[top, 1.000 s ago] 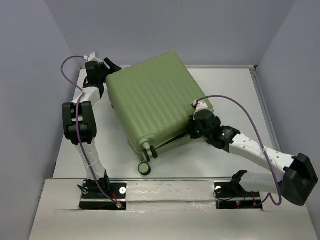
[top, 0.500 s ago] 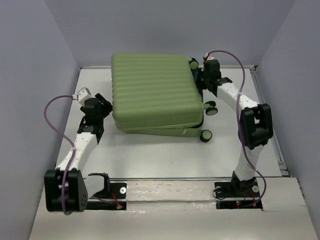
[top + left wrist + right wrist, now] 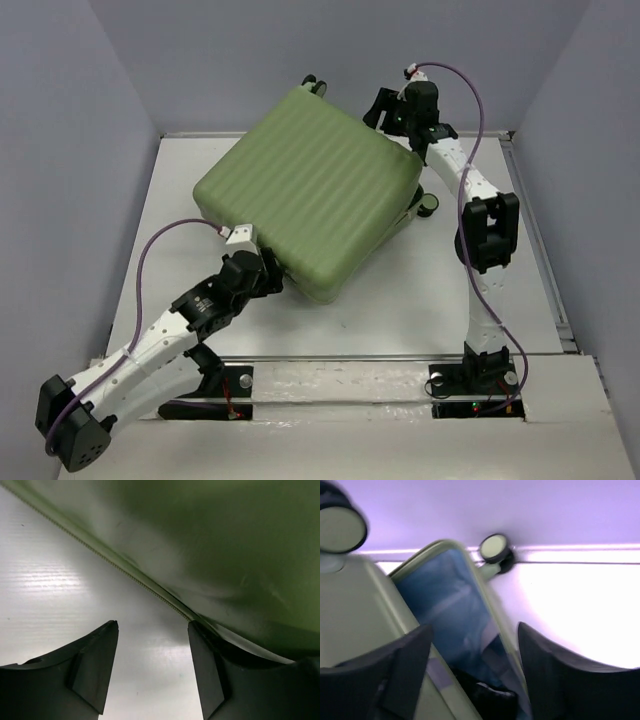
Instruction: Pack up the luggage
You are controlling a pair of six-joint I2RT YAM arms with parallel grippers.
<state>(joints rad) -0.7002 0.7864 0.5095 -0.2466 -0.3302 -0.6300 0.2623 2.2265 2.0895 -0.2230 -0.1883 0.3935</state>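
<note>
Fingers, left: our left fingers [image 3: 95,665] stand apart with only bare counter [image 3: 60,595] between them, so nothing is grasped.
Fingers, right: our right fingers [image 3: 405,665] are also spread wide, and we see nothing clenched in them.
Luggage, place: the luggage [image 3: 310,180] lies ribbed shell up on the counter between the two pairs of fingers. One corner is just ahead of the left pair, and the wheel end is just ahead of the right pair.
Long axis: we read it as running diagonally from the left fingers toward the right fingers, wheels [image 3: 493,546] at the right-finger end.
Opening: the shells are ajar at the right fingers, with blue lining [image 3: 445,605] showing.
Why left sits low: the zipper seam [image 3: 125,575] passes just above one tip, so we judge this pair is bracing that corner.
Why right faces the gap: we judge it is placed to work the lid.
</note>
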